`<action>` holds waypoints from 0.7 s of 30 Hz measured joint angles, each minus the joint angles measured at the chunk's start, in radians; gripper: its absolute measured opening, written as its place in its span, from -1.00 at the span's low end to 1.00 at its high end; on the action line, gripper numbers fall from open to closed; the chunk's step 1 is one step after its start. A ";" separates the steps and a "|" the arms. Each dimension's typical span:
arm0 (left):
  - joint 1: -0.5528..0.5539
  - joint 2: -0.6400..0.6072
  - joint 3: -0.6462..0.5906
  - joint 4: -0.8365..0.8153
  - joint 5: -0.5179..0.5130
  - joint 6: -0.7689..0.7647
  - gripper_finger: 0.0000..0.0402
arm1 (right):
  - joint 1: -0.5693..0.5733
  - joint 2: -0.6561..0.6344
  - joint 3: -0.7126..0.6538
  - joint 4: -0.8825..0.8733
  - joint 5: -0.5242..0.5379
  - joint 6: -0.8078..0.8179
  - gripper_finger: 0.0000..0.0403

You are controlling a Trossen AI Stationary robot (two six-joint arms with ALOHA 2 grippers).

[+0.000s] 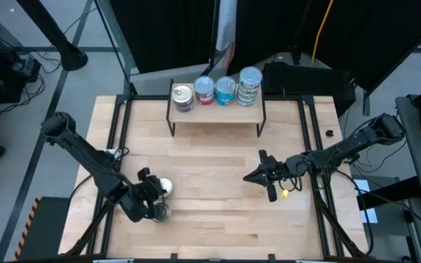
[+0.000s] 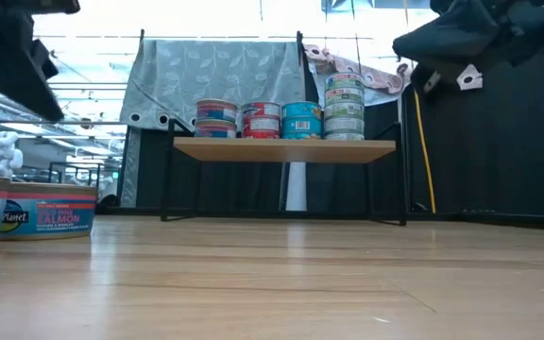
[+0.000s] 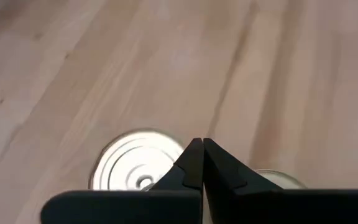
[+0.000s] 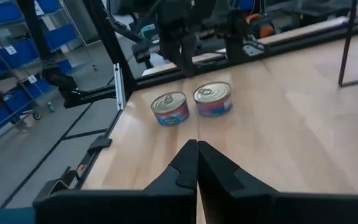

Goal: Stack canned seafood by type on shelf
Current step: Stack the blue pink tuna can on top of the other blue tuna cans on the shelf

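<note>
High view: we see our left gripper point(image 1: 154, 196) pinched tight on nothing above two round metal tins point(image 1: 162, 200), ready to fetch one. The small wooden shelf point(image 1: 215, 111) holds four sorted stacks point(image 1: 215, 90). Our right gripper point(image 1: 263, 175) waits closed and empty.

Even overhead light is falling on the wooden table point(image 1: 218, 168), leaving only soft shadows under the shelf point(image 1: 216, 111). In the low view, bright backlight is blowing out the room's upper background, while the near tins point(image 2: 50, 210) are blurring at the edge. The left wrist view is showing glare on a tin lid point(image 3: 138, 165).
</note>
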 joint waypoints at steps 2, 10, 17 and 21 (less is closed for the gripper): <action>-0.005 0.032 0.000 -0.003 -0.010 -0.032 -0.99 | 0.000 0.005 0.000 0.013 0.008 -0.029 -1.00; -0.156 0.103 0.000 -0.181 -0.095 -0.365 -0.99 | -0.001 0.087 0.000 0.068 0.079 -0.094 -1.00; -0.250 0.143 -0.016 -0.246 -0.245 -0.518 -1.00 | -0.001 0.193 0.000 0.163 0.079 -0.144 -1.00; -0.248 0.176 -0.091 -0.171 -0.214 -0.577 -1.00 | -0.001 0.244 0.000 0.242 0.079 -0.154 -1.00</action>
